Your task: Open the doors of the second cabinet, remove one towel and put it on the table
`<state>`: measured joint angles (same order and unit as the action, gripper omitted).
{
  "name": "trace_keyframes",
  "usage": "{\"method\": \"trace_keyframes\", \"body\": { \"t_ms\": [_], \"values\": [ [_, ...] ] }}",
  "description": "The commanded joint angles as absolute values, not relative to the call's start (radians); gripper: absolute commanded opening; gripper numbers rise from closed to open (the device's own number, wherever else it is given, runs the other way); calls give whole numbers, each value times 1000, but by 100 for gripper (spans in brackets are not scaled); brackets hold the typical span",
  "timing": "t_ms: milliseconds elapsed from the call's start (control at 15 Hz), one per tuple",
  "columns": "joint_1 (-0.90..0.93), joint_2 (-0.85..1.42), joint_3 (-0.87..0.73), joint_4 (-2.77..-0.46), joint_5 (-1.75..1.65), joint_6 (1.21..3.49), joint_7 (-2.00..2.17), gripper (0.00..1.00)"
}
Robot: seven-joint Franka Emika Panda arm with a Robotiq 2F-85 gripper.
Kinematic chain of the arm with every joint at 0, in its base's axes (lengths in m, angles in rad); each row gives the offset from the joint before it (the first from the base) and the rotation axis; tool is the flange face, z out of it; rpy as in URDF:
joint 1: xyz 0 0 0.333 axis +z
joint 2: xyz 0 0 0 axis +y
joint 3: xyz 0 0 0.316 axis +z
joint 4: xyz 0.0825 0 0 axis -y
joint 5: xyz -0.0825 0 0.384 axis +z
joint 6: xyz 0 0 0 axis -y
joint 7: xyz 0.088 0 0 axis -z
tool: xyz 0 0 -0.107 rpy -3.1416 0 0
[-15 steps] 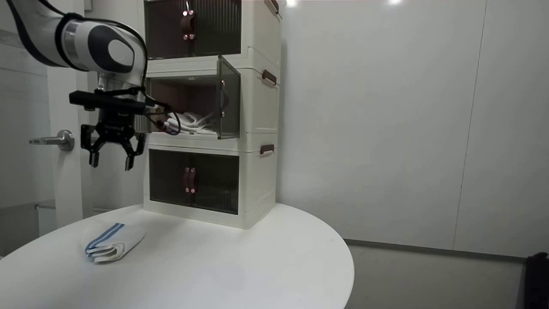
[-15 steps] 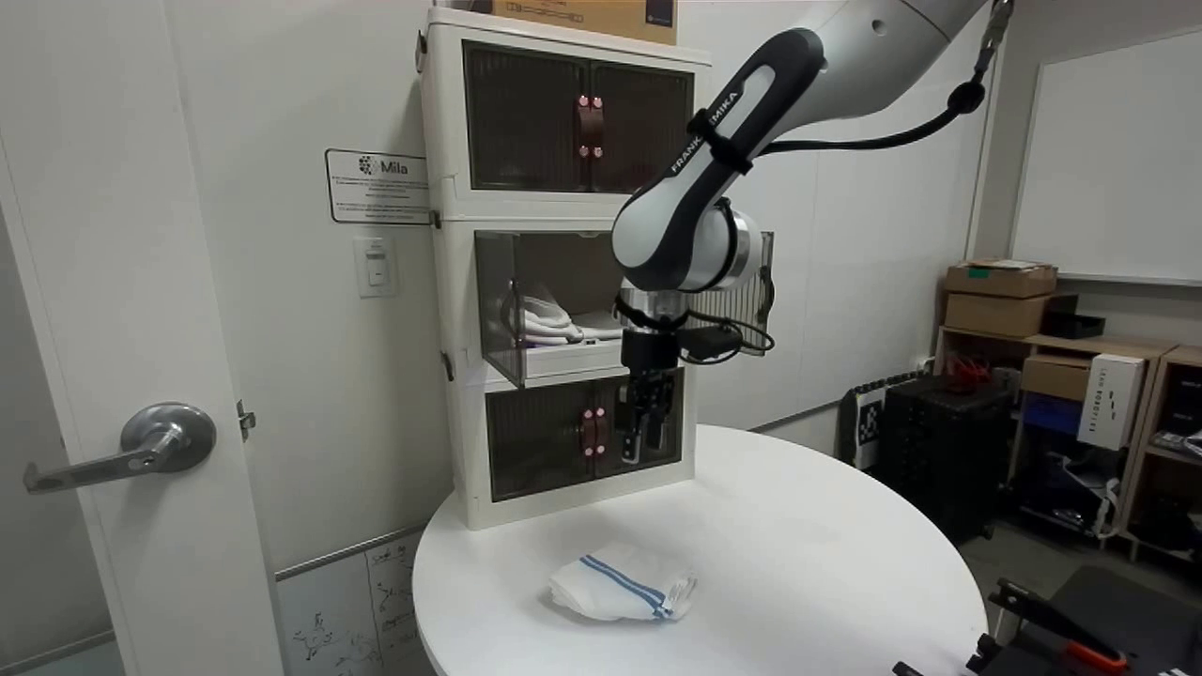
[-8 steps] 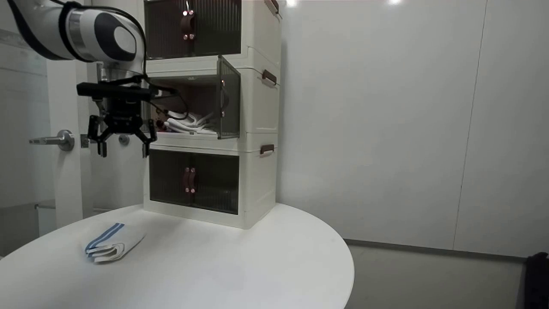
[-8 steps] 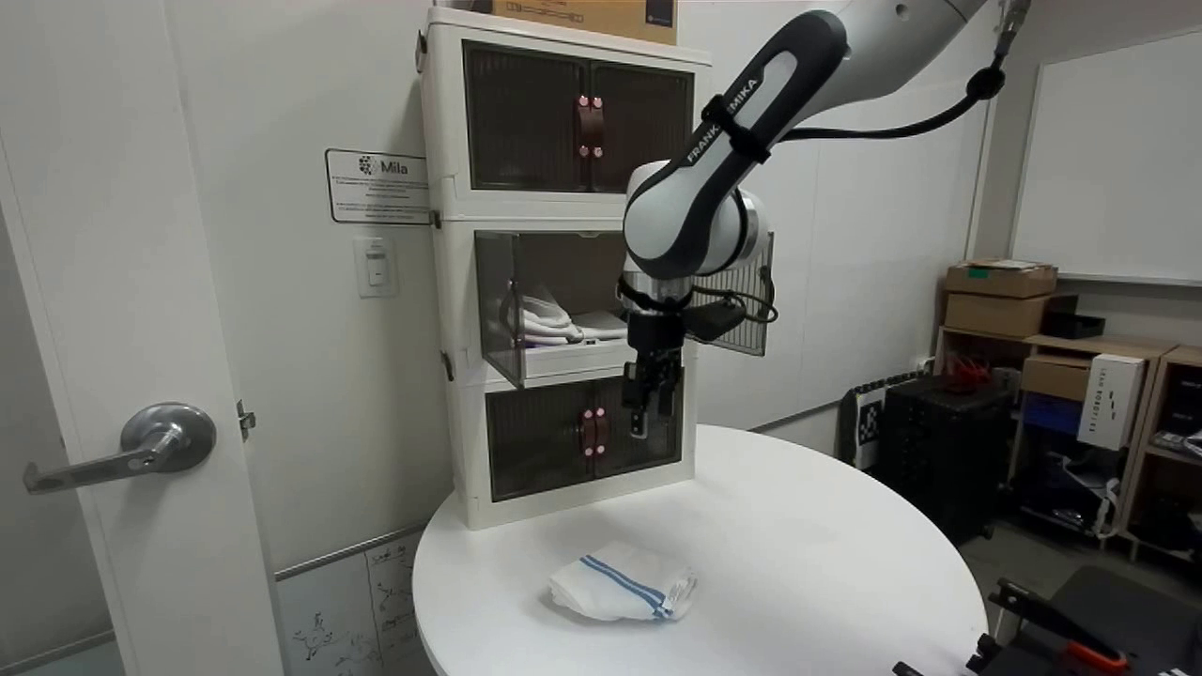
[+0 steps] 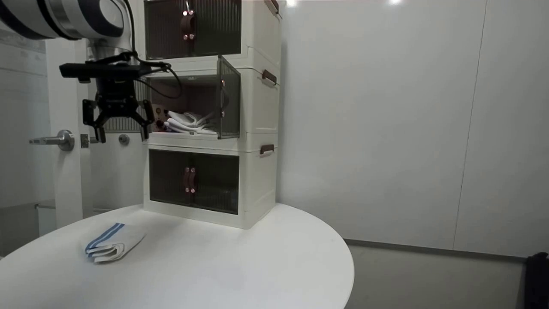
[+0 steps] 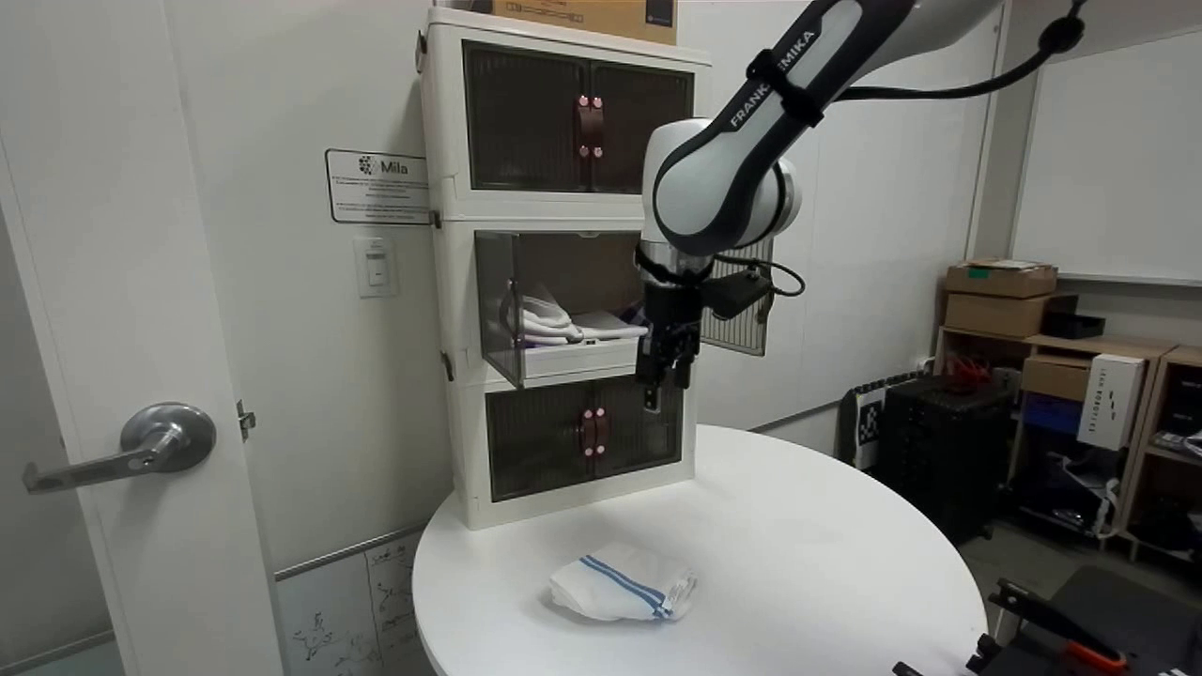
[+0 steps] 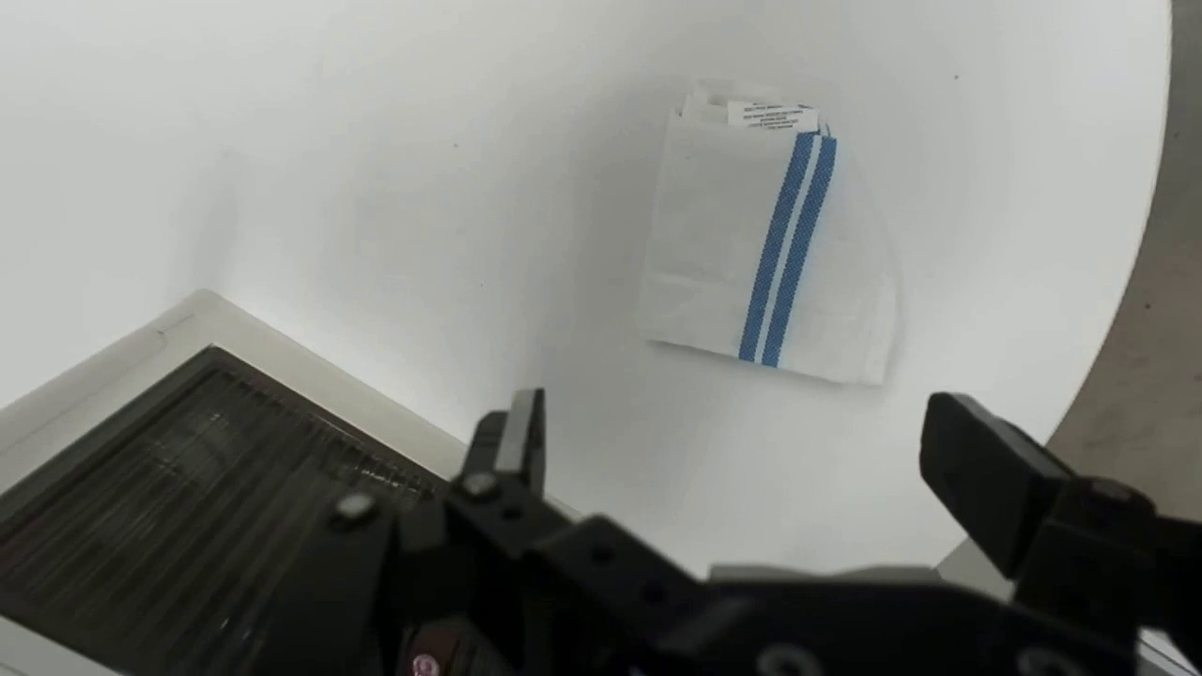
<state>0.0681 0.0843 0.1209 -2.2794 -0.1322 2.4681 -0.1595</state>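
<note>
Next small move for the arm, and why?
I'd probably raise the gripper and back it off: its jaws stand open with nothing between them, the folded towel lies on the table well below, and both doors of the second cabinet are open, so the task looks done.

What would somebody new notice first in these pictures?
Probably the white and black robot arm, its open black gripper hanging above the round white table. Next, the blue-striped, folded white cloth towel lying on that table. Then the open, dark see-through doors of the white cabinet stack's middle tier, with white cloths inside.
</note>
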Motion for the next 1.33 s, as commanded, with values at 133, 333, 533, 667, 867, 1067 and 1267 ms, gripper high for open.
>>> {"method": "trace_keyframes", "body": {
  "t_ms": [133,333,533,667,867,1067,1267],
  "values": [
    [73,-76,100,-2426,-134,2547,9,100],
    [63,-161,99,-2497,-162,2581,94,100],
    [50,-242,107,-2552,-177,2591,134,100],
    [46,-289,110,-2580,-173,2593,134,100],
    [51,-263,108,-2551,-148,2568,101,100],
    [51,-286,109,-2568,-147,2568,101,100],
    [51,-287,109,-2568,-147,2568,101,100]
  ]
}}
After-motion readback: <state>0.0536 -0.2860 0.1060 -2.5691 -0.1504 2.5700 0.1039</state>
